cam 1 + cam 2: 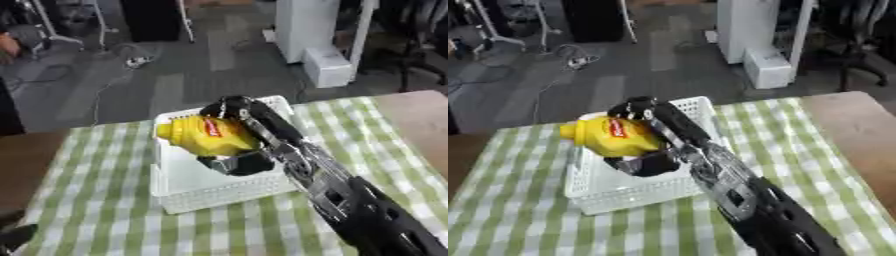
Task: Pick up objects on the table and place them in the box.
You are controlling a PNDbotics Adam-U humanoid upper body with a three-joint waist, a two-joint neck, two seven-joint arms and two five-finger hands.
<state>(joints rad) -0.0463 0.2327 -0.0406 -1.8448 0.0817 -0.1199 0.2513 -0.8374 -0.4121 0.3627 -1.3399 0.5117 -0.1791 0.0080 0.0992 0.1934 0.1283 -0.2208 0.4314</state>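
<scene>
A yellow bottle [207, 136] with a red label lies on its side in the air over the white basket [210, 192], its cap pointing left. My right hand [247, 127] is shut on it, fingers curled over the top and thumb under it; the arm comes in from the lower right. The basket stands on the green checked cloth near the table's middle. The inside of the basket that shows is bare white. A small dark tip of my left hand [15, 236] shows at the lower left corner.
The green-and-white checked cloth [105, 220] covers the table, with bare brown table edge [420, 120] at the right and left. Beyond the far edge lie grey floor, cables and a white cabinet [319, 35].
</scene>
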